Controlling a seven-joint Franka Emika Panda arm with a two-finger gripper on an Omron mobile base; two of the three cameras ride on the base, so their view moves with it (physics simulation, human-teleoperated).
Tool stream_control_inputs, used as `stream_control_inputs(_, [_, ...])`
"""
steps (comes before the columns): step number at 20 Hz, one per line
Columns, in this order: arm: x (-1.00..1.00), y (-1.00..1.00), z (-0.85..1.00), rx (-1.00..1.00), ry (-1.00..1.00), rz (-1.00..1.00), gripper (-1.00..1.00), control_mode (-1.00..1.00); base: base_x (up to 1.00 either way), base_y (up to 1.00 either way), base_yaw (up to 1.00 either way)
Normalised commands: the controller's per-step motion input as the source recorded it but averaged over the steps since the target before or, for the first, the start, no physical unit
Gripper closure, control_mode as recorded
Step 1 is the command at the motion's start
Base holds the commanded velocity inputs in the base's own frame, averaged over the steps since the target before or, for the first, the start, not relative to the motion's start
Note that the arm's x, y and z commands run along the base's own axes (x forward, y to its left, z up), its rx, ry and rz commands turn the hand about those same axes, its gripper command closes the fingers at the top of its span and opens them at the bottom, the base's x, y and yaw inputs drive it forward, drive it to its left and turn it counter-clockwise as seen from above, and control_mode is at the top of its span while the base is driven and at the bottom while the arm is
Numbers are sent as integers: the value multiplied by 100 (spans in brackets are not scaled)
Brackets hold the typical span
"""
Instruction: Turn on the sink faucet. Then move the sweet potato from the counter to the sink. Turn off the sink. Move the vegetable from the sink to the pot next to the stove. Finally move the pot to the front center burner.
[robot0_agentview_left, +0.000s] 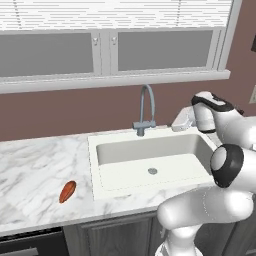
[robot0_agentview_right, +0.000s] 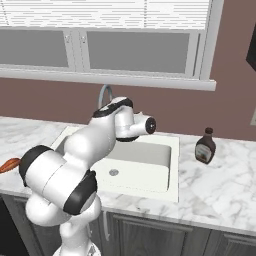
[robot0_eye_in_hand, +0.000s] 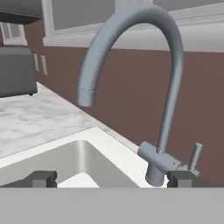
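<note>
The sink faucet, a grey gooseneck, stands behind the white sink. In the hand view its spout arches close ahead, with the small side lever upright at its base on the right. No water runs from it. My gripper is open and holds nothing. Its tips sit wide apart, just short of the faucet base. In the left base view the gripper hovers to the right of the faucet, over the sink's back rim. The orange-red sweet potato lies on the marble counter left of the sink.
A dark brown bottle with a dark cap stands on the counter right of the sink. A dark toaster sits further along the counter by the wall. The sweet potato shows at the left edge. A window sill runs above the faucet.
</note>
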Motion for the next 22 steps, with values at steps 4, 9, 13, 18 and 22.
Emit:
stream_control_inputs(4, [24,0,-8,1,-5,11,-100,-100,0,0,0])
stream_control_inputs(9, [20,11,0,1,0,6,-100,-100,0,0,0])
stream_control_inputs(13, [4,8,-1,0,0,1,-100,-100,0,0,0])
stream_control_inputs(18, [0,20,-12,0,-3,0,-100,-100,0,0,0])
stream_control_inputs(22, [6,33,-10,0,-5,0,-100,-100,0,0,0])
